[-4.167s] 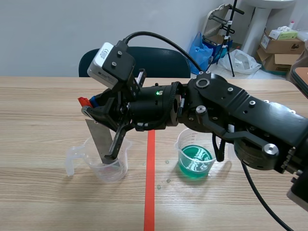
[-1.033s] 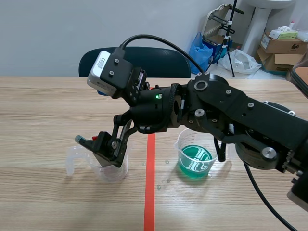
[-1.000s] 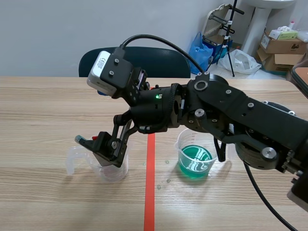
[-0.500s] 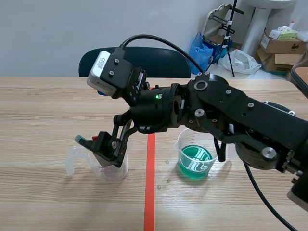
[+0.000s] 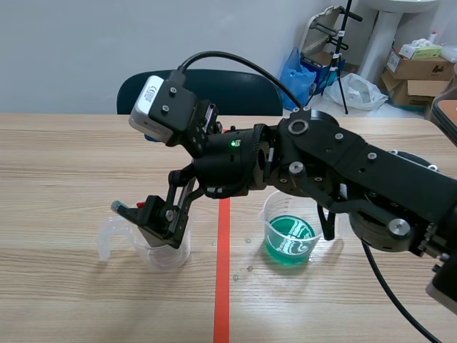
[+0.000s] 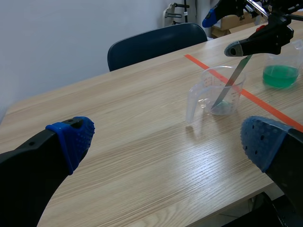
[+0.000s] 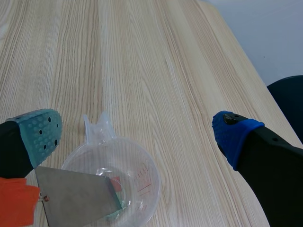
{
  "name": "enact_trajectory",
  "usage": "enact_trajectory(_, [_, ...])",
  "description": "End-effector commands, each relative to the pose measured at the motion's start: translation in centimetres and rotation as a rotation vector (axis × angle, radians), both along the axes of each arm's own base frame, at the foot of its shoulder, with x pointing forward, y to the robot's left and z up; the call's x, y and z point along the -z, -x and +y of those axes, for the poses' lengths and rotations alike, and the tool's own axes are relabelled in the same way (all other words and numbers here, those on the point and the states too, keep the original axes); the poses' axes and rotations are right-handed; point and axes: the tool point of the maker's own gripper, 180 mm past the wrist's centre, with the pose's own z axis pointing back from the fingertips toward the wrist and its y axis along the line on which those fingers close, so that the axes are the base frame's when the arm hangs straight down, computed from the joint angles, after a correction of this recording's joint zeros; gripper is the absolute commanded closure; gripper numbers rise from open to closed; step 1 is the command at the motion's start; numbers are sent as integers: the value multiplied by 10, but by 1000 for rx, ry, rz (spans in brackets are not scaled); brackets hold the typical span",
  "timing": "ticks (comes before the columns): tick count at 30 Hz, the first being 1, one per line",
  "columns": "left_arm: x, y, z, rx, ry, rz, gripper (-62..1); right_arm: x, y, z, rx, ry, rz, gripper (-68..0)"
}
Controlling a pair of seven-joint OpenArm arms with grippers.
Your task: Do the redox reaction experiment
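- Tipping is the main risk. The metal strip (image 7: pixel 78 196) stands slanted in the clear beaker (image 7: pixel 137 189), its lower end in what looks like a little liquid and its upper end well above the rim, beside one finger of the right jaws. The beaker looks light, so a snag on withdrawal could drag or upset it.
- Release is the next worry. The right jaws, carried across the tape line by the right arm (image 5: pixel 321 164), are spread wide over the beaker and grip nothing. I cannot tell whether the strip's top leans on a finger; if it does, pulling away may let it drop and splash.
- Spillage threatens the second beaker (image 5: pixel 289 239), which holds green liquid and sits on the counter (image 5: pixel 71 179) directly beneath the right arm. A low sweep back could knock it over.
- Small droplets (image 5: pixel 248 268) lie on the counter between the two beakers, so a wet base might slide.
- Least risk lies with the left jaws, which are wide open and empty, well apart from both beakers.
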Motion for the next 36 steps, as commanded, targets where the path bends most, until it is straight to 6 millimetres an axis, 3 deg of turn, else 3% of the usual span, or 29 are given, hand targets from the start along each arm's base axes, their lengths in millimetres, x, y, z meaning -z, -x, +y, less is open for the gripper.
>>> enact_trajectory(1, [-5,-2,-1,2,13,-24,-623,-19,-5,3,-4,-44,-32,-679])
enact_trajectory(11, [-5,-2,-1,2,13,-24,-623,-21,-4,4,-9,-57,-33,-679])
enact_trajectory(15, [-5,-2,-1,2,13,-24,-623,-26,4,7,-35,-106,-27,-679])
enact_trajectory(20, [-5,-2,-1,2,13,-24,-623,-25,36,13,-105,-118,-7,-679])
enact_trajectory(24, [-5,-2,-1,2,13,-24,-623,-43,63,9,-133,-165,-34,-679])
enact_trajectory(29, [-5,-2,-1,2,13,-24,-623,-76,71,-18,-49,-228,-111,-679])
enact_trajectory(36, [-4,6,-3,-55,25,-27,-623,-104,52,-82,189,-276,-148,-679])
